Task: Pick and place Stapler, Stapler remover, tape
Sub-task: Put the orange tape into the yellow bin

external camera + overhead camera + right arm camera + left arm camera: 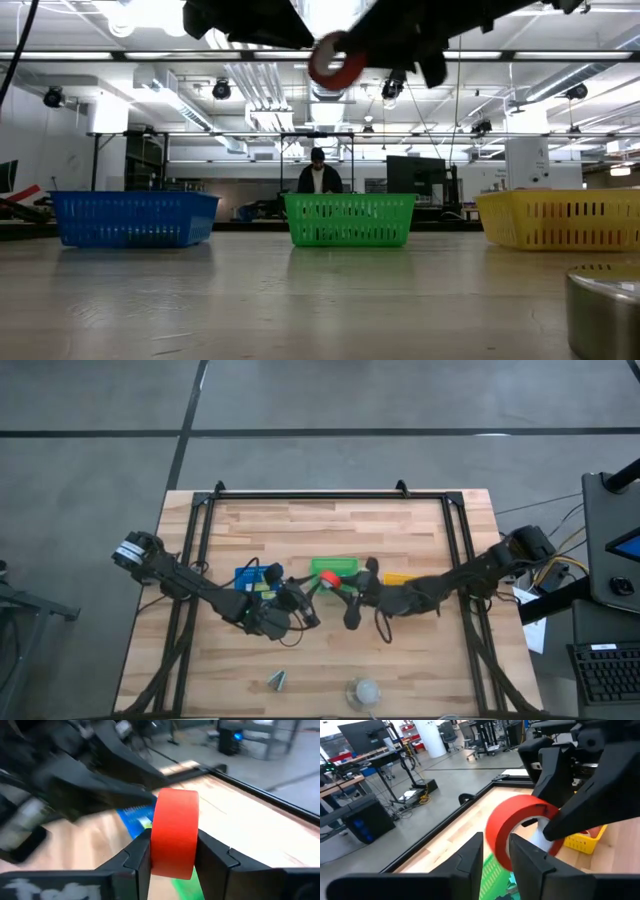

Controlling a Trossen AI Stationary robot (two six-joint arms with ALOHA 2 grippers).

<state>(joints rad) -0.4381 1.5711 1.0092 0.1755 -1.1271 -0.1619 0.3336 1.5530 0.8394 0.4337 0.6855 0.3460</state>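
Note:
A red tape roll (328, 577) hangs in mid-air above the green basket (336, 566), between my two grippers. My right gripper (172, 852) comes from the table's right and is shut on it. My left gripper (496, 851) comes from the left. Its fingers stand slightly apart on either side of the roll's rim (496, 837). In the low view the roll (335, 62) sits high above the table top. A small metal stapler remover (277, 680) lies near the front edge. The stapler is out of view. My right gripper pinches the tape roll by its two flat faces (156, 845), one finger on each, the curved red band (174, 827) facing the wrist camera. The fingers come nearly level from the table's right. The roll stands on edge, lifted clear. My left gripper's fingers flank the roll's wall; whether they touch it I cannot tell.
Three baskets stand in a row mid-table: blue (252, 577), green, and yellow (398, 578). A round grey object (365, 691) sits at the front edge. A black frame (330, 495) borders the wooden top. A person stands far behind the table (318, 175).

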